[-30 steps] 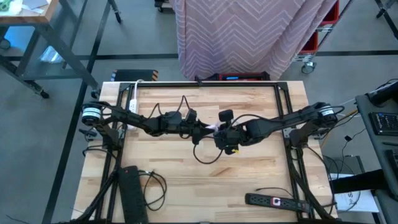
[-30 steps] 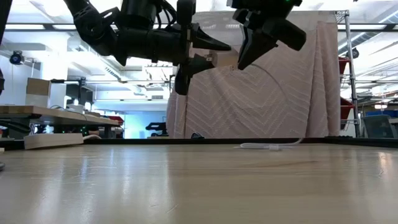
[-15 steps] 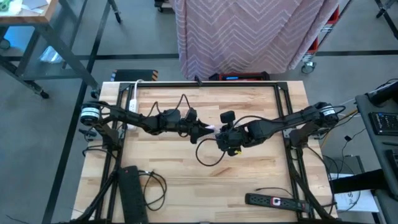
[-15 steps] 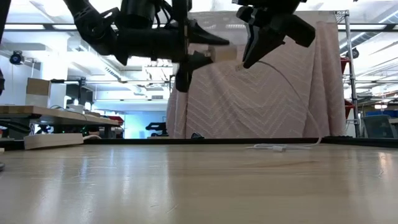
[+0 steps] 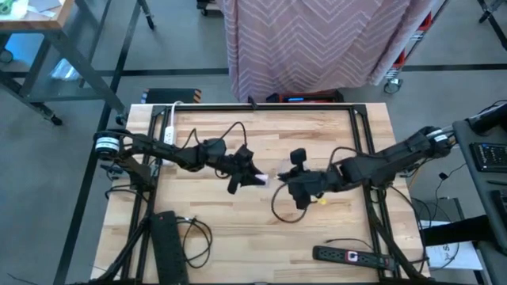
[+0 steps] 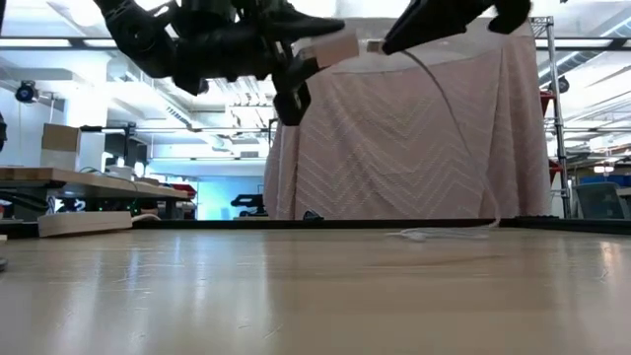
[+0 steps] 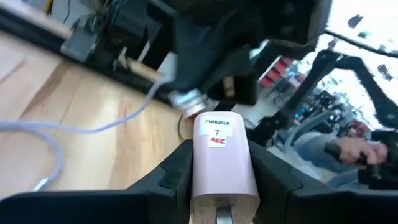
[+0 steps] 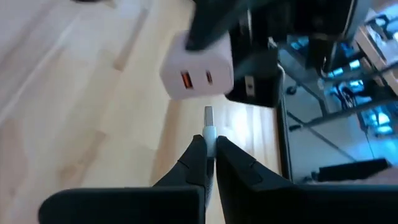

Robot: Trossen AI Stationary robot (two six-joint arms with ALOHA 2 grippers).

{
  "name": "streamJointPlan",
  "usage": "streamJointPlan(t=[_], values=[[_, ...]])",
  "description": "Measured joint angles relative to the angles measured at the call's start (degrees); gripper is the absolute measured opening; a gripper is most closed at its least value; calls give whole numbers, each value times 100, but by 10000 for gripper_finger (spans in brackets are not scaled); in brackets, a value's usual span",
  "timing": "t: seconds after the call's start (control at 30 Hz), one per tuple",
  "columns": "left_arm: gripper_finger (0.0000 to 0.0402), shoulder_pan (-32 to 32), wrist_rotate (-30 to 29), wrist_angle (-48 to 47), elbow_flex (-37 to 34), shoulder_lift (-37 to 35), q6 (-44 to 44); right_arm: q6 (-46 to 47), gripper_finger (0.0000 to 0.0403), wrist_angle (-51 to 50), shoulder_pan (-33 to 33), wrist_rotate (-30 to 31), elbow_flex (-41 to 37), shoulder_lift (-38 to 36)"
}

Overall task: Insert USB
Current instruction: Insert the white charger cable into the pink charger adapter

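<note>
With both arms now lifted and drawn slightly apart, my left gripper clamps the charger block while my right gripper pinches the USB plug just short of its port, not yet inserted.

Dark jointed arms (cabled) — pointed claws.

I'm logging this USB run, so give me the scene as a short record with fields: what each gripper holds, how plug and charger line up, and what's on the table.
left gripper: holding white charger block, held above the table
right gripper: shut on USB plug
alignment: plug tip points at the charger's port face, a gap between them, not inserted
cable: white, hangs from the plug down to the wooden table
</note>
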Motion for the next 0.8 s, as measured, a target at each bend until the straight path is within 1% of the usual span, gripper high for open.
streamJointPlan(t=[0.1, 0.2, 0.37, 0.5, 0.8], values=[[102, 1, -39, -44, 1, 5, 8, 1, 1, 39, 120, 11, -3, 22], [102, 1, -298, 1, 3, 5, -59, 3, 1, 82, 133, 75, 0, 94], [102, -5, -655, -54, 10, 5, -315, -108, 0, 57, 50, 510, 103, 302], [102, -10, -716, -86, 9, 7, -498, -152, 0, 10, -9, 610, 187, 509], [102, -51, -1311, -161, 9, 7, -666, -259, 0, 54, -20, 713, 209, 614]])
